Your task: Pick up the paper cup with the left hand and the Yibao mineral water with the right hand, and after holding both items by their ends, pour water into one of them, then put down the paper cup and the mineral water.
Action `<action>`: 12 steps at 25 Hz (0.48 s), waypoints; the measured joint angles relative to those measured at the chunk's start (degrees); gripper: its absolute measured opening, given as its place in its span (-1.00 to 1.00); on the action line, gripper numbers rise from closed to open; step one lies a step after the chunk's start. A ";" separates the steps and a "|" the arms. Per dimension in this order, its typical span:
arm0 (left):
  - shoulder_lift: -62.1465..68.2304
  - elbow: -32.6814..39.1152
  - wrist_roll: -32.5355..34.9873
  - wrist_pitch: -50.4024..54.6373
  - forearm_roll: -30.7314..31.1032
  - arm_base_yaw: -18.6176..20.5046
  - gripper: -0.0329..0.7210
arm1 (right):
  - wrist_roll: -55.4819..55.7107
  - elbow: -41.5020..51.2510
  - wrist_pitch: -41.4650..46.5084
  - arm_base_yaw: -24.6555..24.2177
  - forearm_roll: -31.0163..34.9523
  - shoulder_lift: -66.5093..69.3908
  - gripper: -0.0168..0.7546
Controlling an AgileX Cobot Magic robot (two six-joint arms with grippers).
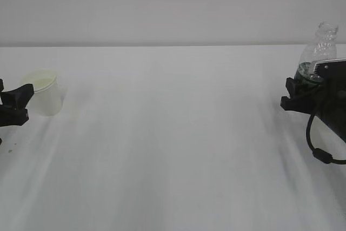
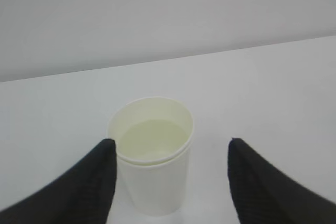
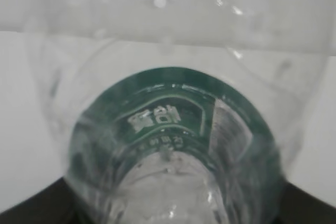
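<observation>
Paper cup (image 1: 44,91) stands upright on the white table (image 1: 173,150) at the far left of the exterior view, its rolled rim up and a pale cream inside showing. The left hand (image 1: 19,104) sits at that left edge with its black jaws spread wide. In the left wrist view the cup (image 2: 152,156) stands between the two black fingers (image 2: 89,182); the left one is just beside or touching the cup wall, I cannot tell which, while the right one stands well apart from it. The cup rests on the table there and looks to hold some clear liquid near its bottom.

Across the bare middle of the table, at the far right, the Yibao mineral water (image 1: 319,50) stands nearly upright, its open neck up, behind the right hand (image 1: 297,93). The right wrist view is filled by the bottle (image 3: 173,145) seen very close, its green label band curving across, with dark jaw parts in both lower corners. The jaws stand apart on either side of the bottle; whether they press on it I cannot tell.
</observation>
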 joint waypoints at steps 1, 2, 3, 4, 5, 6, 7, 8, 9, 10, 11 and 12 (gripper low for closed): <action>0.00 0.00 0.00 0.00 0.00 0.00 0.35 | -0.27 0.00 0.00 0.00 0.00 0.00 0.15; 0.00 0.00 0.00 0.00 0.00 0.00 0.35 | -0.25 0.00 0.00 0.00 0.00 0.00 0.15; 0.00 0.00 0.00 0.00 0.00 0.00 0.35 | -0.25 0.00 0.00 0.00 0.00 0.00 0.15; 0.00 0.00 0.00 0.00 0.00 0.00 0.35 | -0.30 0.00 0.00 0.00 0.00 0.00 0.15; 0.00 0.00 0.00 0.00 0.00 0.00 0.35 | -0.41 0.00 -0.29 0.00 0.00 0.14 0.15; 0.00 0.00 0.00 0.00 0.00 0.00 0.35 | -0.39 0.00 -0.99 0.00 0.00 0.62 0.15; 0.00 0.00 0.00 0.00 0.00 0.00 0.35 | -0.39 0.00 -1.67 0.00 0.00 1.34 0.15; 0.00 0.00 0.00 0.00 0.00 0.00 0.35 | -0.39 0.00 -2.57 0.00 0.00 2.08 0.15; 0.00 0.00 0.00 0.00 0.00 0.00 0.35 | -0.39 0.00 -3.01 0.00 0.00 2.96 0.15; 0.00 0.00 0.00 0.00 0.00 0.00 0.35 | -0.39 0.00 -3.03 0.00 0.00 3.68 0.15; 0.00 0.00 0.00 0.00 0.00 0.00 0.35 | -0.39 0.00 -3.03 0.00 0.00 4.09 0.15; 0.00 0.00 0.00 0.00 0.00 0.00 0.35 | -0.39 0.00 -3.03 0.00 0.00 4.50 0.15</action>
